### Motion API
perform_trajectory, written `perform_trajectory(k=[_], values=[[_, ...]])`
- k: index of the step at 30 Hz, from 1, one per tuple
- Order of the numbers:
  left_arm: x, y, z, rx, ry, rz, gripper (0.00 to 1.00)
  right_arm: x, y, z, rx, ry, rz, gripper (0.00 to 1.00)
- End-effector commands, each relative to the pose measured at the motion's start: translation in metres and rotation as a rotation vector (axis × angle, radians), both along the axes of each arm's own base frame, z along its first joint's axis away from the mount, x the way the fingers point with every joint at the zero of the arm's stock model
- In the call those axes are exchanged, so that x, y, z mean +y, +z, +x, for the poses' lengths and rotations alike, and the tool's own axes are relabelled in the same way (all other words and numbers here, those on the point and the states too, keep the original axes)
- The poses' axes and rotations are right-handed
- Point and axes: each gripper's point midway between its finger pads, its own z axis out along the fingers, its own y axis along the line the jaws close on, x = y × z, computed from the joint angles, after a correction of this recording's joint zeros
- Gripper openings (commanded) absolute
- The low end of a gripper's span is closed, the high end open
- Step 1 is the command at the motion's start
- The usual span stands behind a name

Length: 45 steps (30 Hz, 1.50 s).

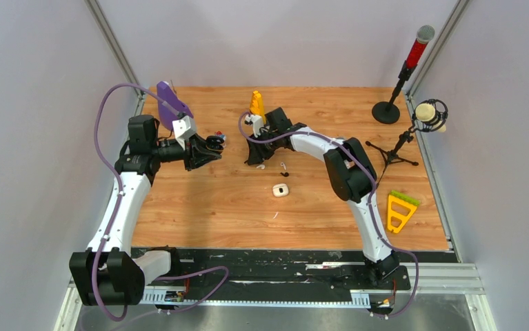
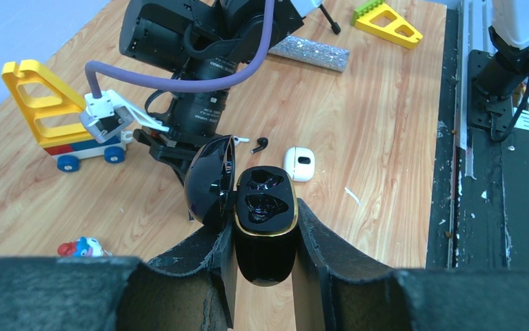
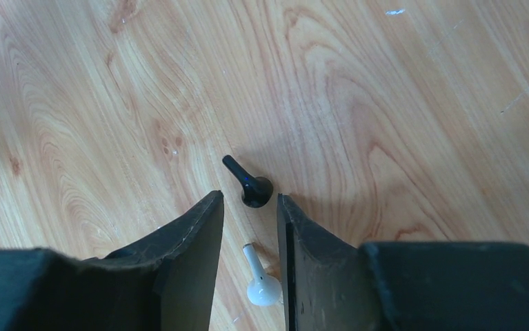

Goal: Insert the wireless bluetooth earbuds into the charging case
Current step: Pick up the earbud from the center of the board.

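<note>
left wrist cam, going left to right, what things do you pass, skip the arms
yellow toy truck with blue wheels -> glossy black open charging case -> white pebble-shaped closed case -> thin white sliver of scrap -> yellow and green triangular toy piece

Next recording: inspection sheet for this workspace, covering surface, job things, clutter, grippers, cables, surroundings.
Surface: wooden tabletop, bare grain, no spills seen.
Job's things: open black charging case held in the left gripper; black earbud and white earbud on the wood at the right gripper; white case lying apart.
Clutter: yellow toy vehicle, yellow triangle toy, white sliver.
Grippers: left shut on the case; right open, white earbud between its fingers.
Cables: purple cable along each arm.
Surroundings: grey walls; two microphones on stands.
</note>
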Motion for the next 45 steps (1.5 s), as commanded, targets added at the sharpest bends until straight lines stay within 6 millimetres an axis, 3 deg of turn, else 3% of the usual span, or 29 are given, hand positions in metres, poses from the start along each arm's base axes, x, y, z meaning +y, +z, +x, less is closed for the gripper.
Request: perform_trajectory(k=[1, 9, 15, 21, 37, 45], values=[[0.000, 0.010, -0.002, -0.046, -0.003, -0.004, 0.08, 0.002, -0.020, -0.001, -0.010, 0.018, -0.028, 0.35], [0.001, 0.010, -0.002, -0.043, -0.002, -0.004, 0.08, 0.006, -0.025, -0.002, -0.010, 0.019, -0.038, 0.38], [0.001, 0.011, -0.003, -0.044, -0.002, -0.004, 0.08, 0.004, -0.029, -0.004, -0.003, 0.021, -0.050, 0.34], [0.001, 0.011, -0.003, -0.046, -0.003, -0.003, 0.08, -0.001, -0.029, -0.008, -0.010, 0.028, -0.059, 0.43], [0.000, 0.010, -0.003, -0.044, -0.005, -0.003, 0.08, -0.016, -0.018, 0.000, -0.008, -0.015, -0.057, 0.42], [0.001, 0.011, -0.003, -0.043, -0.005, -0.005, 0.08, -0.017, -0.018, -0.006, 0.013, -0.010, -0.052, 0.40]])
